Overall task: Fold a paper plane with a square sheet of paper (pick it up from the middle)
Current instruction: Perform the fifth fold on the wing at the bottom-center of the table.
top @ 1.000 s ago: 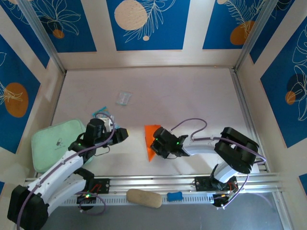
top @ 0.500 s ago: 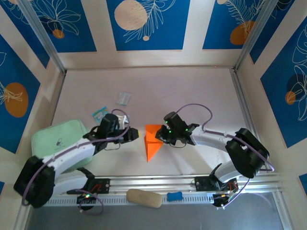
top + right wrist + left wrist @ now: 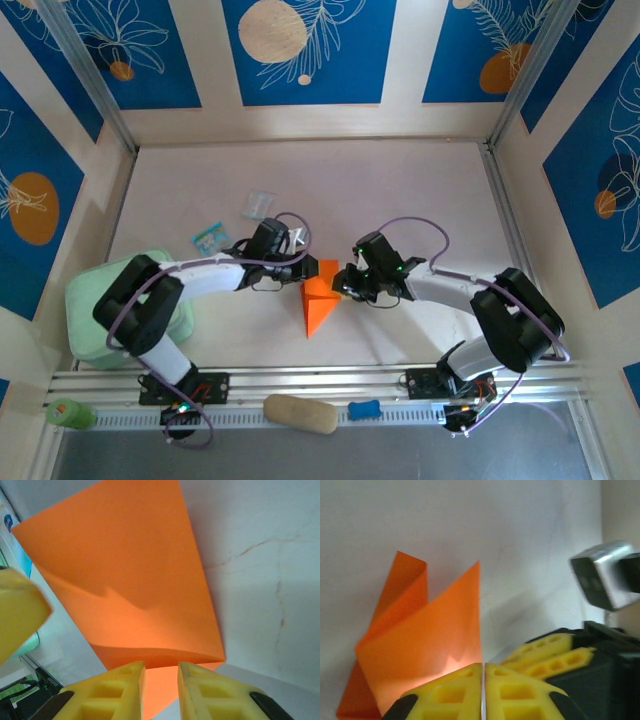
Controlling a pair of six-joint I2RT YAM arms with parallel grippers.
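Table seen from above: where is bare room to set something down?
Bare: the far table between the clear wrapper and the right rail, and the near strip before the sheet of paper. Crowded: the middle, where the left gripper and right gripper meet; the packet and green pad fill the left.

No text, number, brand or sign can be read anywhere. The blue-and-white packet [image 3: 210,238] on the table has some markings, but they are too small to make out. The blue wall panels [image 3: 340,60] have white leaf outlines and tan circles, which are drawings, not lettering.
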